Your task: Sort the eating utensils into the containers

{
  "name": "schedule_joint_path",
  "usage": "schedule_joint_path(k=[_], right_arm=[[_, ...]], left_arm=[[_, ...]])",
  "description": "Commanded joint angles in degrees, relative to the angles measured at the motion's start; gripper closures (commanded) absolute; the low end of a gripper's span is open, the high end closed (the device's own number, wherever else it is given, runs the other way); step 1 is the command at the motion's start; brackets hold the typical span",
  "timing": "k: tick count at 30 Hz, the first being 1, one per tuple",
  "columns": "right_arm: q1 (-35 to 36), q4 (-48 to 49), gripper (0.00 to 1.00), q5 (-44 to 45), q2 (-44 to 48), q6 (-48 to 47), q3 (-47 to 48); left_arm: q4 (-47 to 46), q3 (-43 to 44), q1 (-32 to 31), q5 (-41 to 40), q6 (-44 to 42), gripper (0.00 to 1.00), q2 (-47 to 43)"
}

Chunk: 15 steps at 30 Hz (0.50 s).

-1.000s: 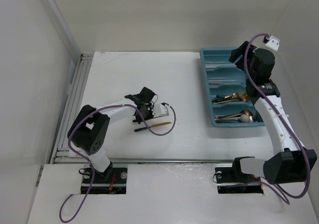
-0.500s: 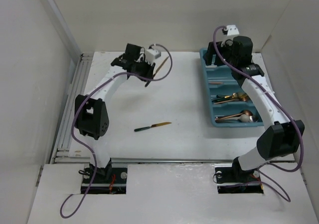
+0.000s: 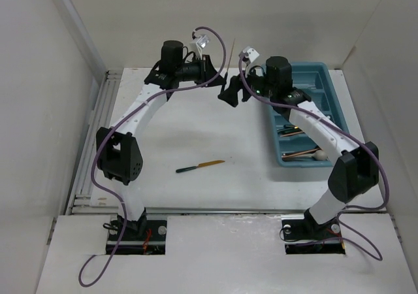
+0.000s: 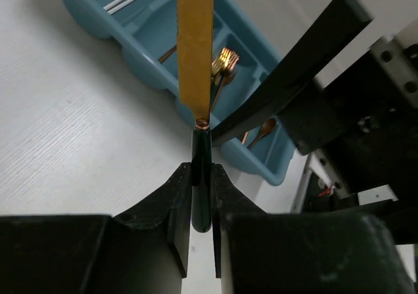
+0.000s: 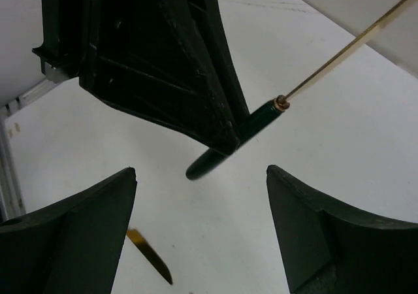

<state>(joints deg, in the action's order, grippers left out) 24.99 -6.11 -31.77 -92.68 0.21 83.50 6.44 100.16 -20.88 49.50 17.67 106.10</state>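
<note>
Overhead camera looks down from the near side — both close wrist cameras share the held utensil (image 4: 196,46).

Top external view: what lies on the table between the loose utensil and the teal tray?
Nothing: the top external view shows only bare white table between the loose utensil and the tray.

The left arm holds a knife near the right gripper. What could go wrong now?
The left gripper pinches only the knife's slim dark handle; a bump from the open right gripper may twist it loose. Both grippers are close and might collide. Released early, the knife would fall on the table, outside the tray.
</note>
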Motion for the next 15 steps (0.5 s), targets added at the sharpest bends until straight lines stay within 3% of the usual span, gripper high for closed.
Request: schedule_joint_path(k=[1,8,11,15], right_arm=[[-0.6,9.4,0.15,-4.6,-0.9,3.6,1.7],[-1.2,14.0,0.23,-3.7,-3.4,9.3,1.7],[-1.7,16.1,0.46,-3.2,-3.4,11.8,1.0],[-1.7,19.2,0.85,-4.5,-4.6,13.9,1.0]], left_arm=[[-9.8,-0.1,0.1,3.8,8.8,1.0,-2.1],[-12.9,-1.5,0.1,3.8,12.4,1.0,-2.7],[-13.6,-3.6,0.1,4.4,13.4,1.0,-3.9],[-14.1,-4.8,0.1,4.4,14.0,1.0,-3.9]])
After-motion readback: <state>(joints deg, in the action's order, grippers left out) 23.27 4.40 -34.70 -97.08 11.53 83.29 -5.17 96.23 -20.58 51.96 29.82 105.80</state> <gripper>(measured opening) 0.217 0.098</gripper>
